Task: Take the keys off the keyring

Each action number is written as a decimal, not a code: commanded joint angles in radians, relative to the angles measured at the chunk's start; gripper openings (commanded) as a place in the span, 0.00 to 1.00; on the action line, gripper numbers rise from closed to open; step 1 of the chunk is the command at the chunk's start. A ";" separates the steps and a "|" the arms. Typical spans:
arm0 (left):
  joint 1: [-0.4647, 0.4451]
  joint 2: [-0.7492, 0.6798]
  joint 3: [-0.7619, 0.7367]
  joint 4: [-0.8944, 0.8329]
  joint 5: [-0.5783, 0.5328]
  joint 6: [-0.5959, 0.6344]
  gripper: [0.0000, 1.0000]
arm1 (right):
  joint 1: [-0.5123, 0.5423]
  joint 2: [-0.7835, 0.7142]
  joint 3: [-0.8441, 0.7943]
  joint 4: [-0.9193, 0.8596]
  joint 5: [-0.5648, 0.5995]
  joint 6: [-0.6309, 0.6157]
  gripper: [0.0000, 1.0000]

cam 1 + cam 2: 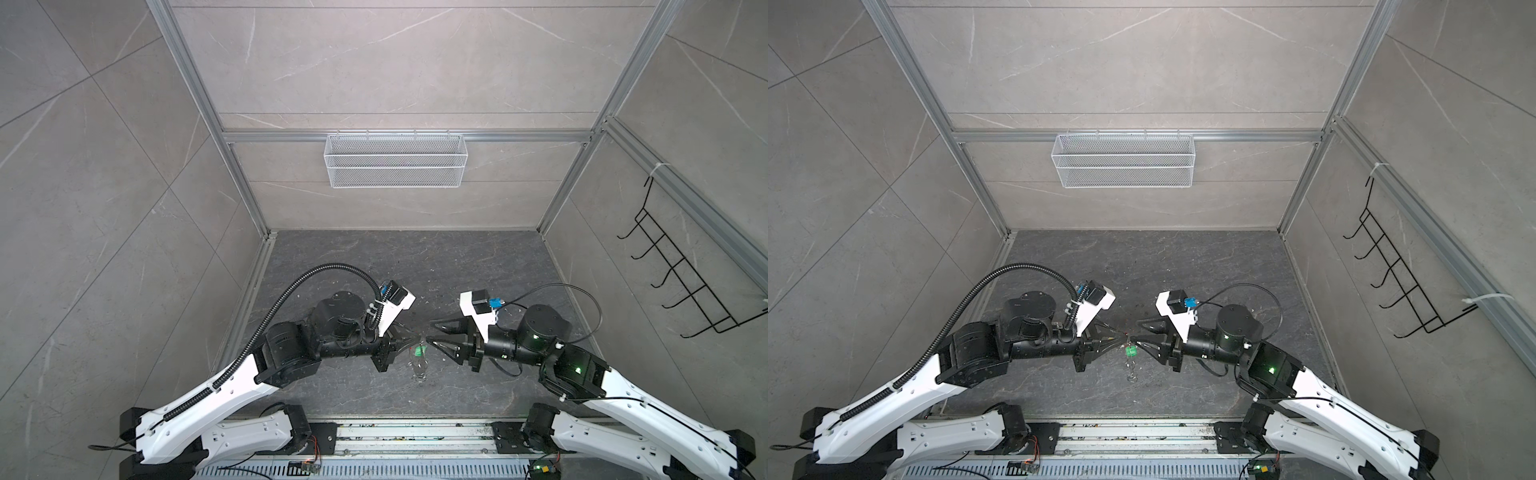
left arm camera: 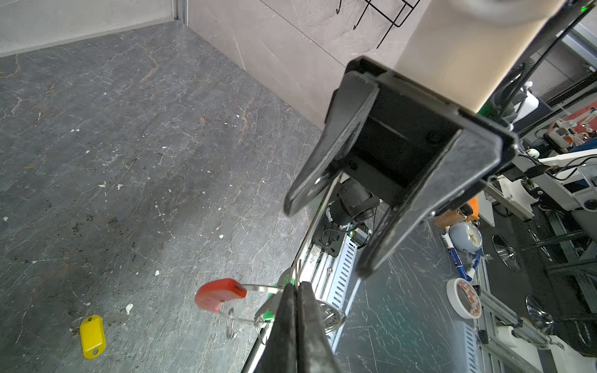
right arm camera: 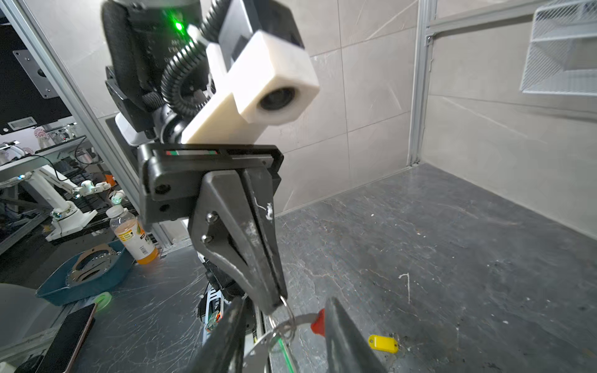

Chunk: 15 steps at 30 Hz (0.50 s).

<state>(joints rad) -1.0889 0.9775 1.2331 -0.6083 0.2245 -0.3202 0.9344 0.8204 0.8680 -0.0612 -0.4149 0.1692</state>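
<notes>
Left wrist: left jaws clamped on the keyring (image 2: 261, 286) (red sleeve (image 2: 219, 294) just beside), right jaws apart.

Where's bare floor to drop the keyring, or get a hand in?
Free: the back half of the floor, up to the back wall. Crowded: centre front, where the left pincer, shut on the keyring, meets the open right pincer, green key dangling. The yellow key lies on the floor beneath them.
</notes>
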 commanded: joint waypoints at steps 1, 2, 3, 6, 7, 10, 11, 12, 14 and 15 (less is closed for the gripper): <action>-0.003 -0.020 0.022 0.019 0.036 0.031 0.00 | 0.000 0.009 0.022 -0.015 -0.050 0.018 0.40; -0.003 -0.022 0.021 0.019 0.039 0.032 0.00 | 0.000 0.010 0.019 -0.017 -0.051 0.019 0.39; -0.003 -0.025 0.019 0.018 0.041 0.035 0.00 | 0.001 0.011 0.015 -0.015 -0.050 0.021 0.37; -0.002 -0.027 0.015 0.018 0.049 0.040 0.00 | 0.000 0.011 0.005 -0.009 -0.071 0.031 0.32; -0.003 -0.028 0.016 0.018 0.048 0.042 0.00 | 0.000 0.011 0.003 -0.007 -0.077 0.032 0.30; -0.002 -0.032 0.014 0.018 0.038 0.042 0.00 | 0.000 0.013 -0.003 -0.008 -0.093 0.034 0.26; -0.002 -0.034 0.013 0.020 0.039 0.044 0.00 | 0.001 0.014 -0.004 -0.008 -0.094 0.035 0.26; -0.003 -0.037 0.013 0.022 0.039 0.044 0.00 | 0.000 0.014 -0.005 -0.009 -0.095 0.035 0.24; -0.003 -0.038 0.011 0.022 0.045 0.044 0.00 | 0.000 0.016 -0.008 -0.006 -0.099 0.037 0.21; -0.003 -0.037 0.011 0.022 0.045 0.043 0.00 | 0.001 0.015 -0.012 0.001 -0.096 0.039 0.19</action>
<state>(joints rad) -1.0889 0.9619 1.2327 -0.6083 0.2462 -0.3016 0.9344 0.8398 0.8677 -0.0788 -0.4904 0.1947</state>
